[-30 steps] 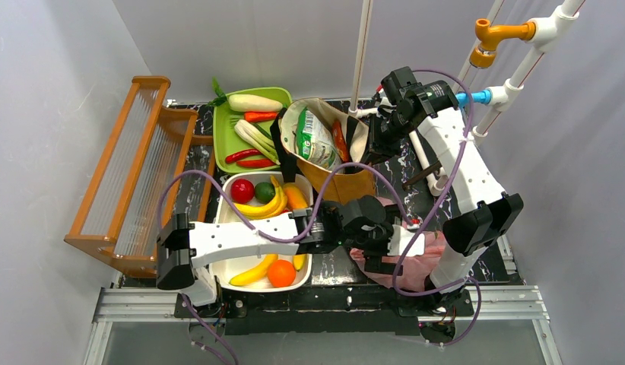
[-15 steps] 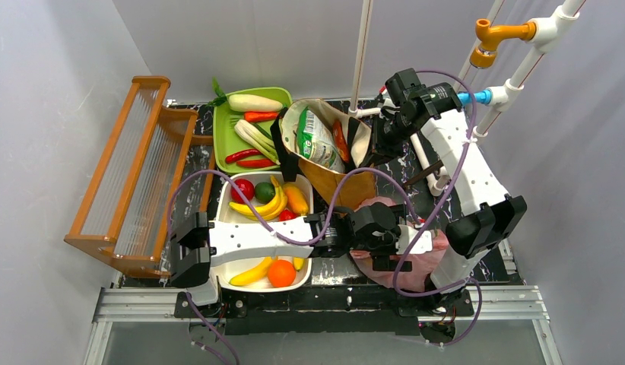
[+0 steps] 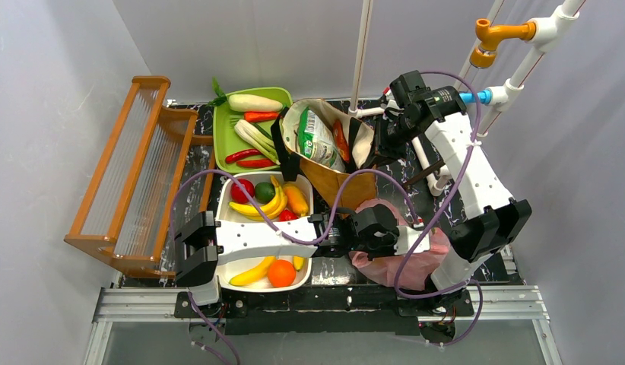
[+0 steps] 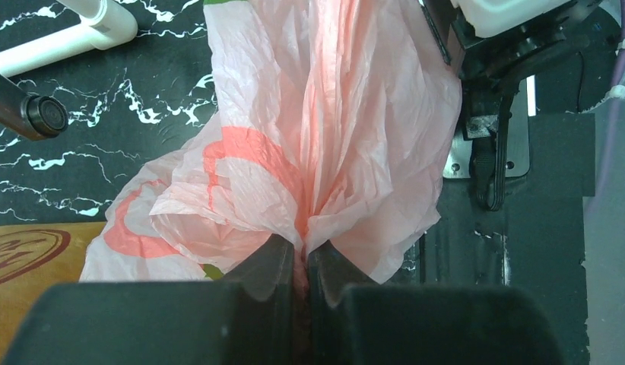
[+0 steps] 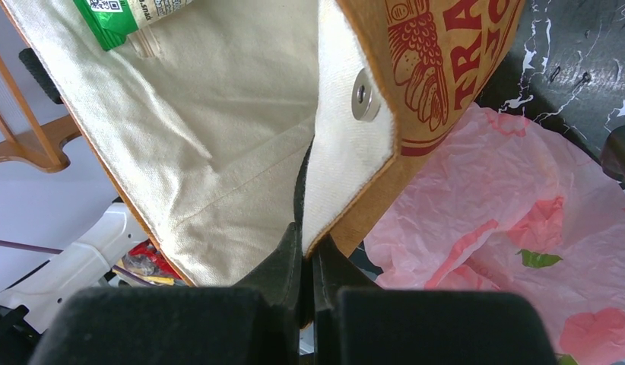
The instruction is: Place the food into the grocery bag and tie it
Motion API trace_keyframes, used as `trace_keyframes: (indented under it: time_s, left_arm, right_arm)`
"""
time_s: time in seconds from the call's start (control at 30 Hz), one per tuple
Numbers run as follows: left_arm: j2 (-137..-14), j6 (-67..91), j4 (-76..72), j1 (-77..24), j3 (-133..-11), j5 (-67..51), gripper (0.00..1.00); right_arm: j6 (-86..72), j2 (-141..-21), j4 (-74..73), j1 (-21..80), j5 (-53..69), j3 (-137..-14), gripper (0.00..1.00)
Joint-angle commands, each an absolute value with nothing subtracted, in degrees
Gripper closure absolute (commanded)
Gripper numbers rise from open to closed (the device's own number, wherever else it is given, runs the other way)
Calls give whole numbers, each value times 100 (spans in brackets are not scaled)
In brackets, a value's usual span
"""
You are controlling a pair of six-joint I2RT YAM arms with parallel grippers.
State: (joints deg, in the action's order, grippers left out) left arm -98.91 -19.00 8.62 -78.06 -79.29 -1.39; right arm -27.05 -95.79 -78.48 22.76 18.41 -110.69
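The pink grocery bag [image 3: 404, 266] lies crumpled on the dark table near the front right. My left gripper [image 3: 389, 242] reaches across to it. In the left wrist view my left gripper [image 4: 304, 255] is shut on a bunched fold of the grocery bag [image 4: 325, 129]. The food sits in a white tray [image 3: 224, 268] at the front left: yellow bananas [image 3: 262, 207], an orange [image 3: 281, 272], a red piece [image 3: 242, 190] and a green piece [image 3: 264, 191]. My right gripper [image 5: 309, 247] is shut on the rim of the brown paper bag [image 5: 446, 68].
The brown paper bag [image 3: 332, 171] stands behind the pink one and holds a green-and-white crisp packet [image 3: 313, 137]. A green tray [image 3: 227, 141] with a radish, leeks and peppers sits at the back. A wooden rack [image 3: 134, 175] lines the left side. White pipes [image 3: 515, 76] rise at the back right.
My left gripper went from open to shut, pinching the pink bag's plastic, and the left arm shifted a little to the right. The right gripper stayed shut on the brown bag's rim.
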Motion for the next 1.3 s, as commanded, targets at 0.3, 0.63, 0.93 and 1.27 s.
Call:
trace_keyframes:
  time_s: [0.3, 0.63, 0.93, 1.27]
  left_arm:
    - [-8846, -1702, 1646, -7766, -7903, 312, 100]
    - [-7837, -1529, 2599, -7768, -8274, 802, 100]
    - [-7229, -1779, 3161, -7764, -8803, 1596, 100]
    - [-7322, -2484, 3368, -7712, -10196, 2270, 100]
  right_arm:
    - [-2660, -9356, -7749, 2197, 1896, -11053, 99]
    - [-2663, -9376, -7715, 2197, 1939, -10991, 99]
    - [-2679, -9319, -7680, 2197, 1958, -10855, 99]
    - [-2698, -9292, -7646, 2196, 2031, -10740, 99]
